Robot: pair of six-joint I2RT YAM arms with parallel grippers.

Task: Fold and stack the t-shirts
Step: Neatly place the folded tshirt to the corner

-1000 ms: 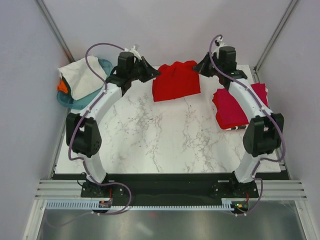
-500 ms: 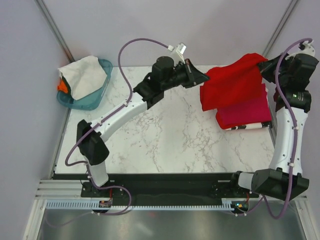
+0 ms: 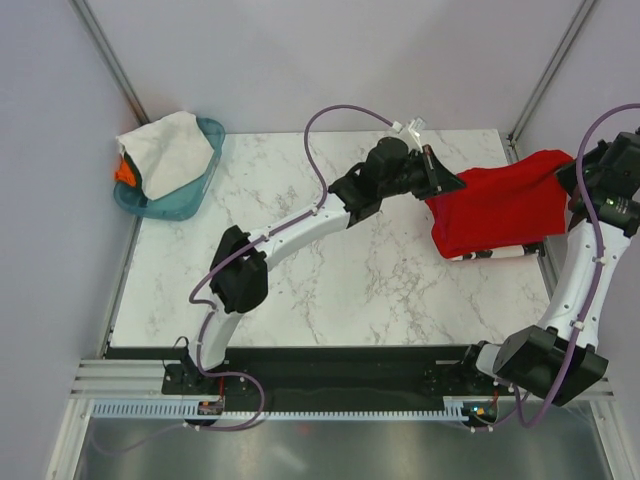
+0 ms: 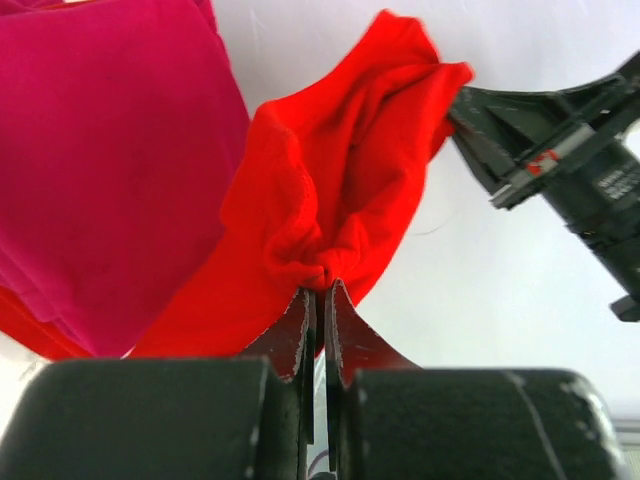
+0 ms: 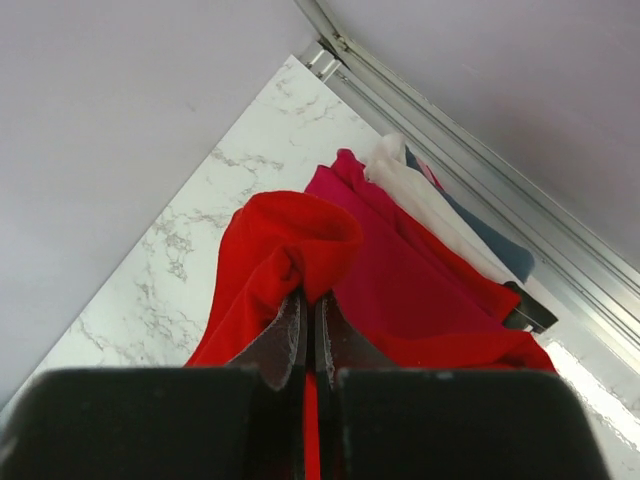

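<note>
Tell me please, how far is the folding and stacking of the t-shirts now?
Done: a folded crimson-pink t-shirt lies at the right edge of the table. In hand: the left tool and right tool each pinch the bright red t-shirt, held above that pile. Left: laying it down, then probably the white cloth in the teal basket, which looks unfolded.

A marble-patterned table (image 3: 330, 290) is enclosed by plain pale walls (image 3: 330, 60). Metal posts (image 3: 107, 52) (silver) are set at the table's far corners.
</note>
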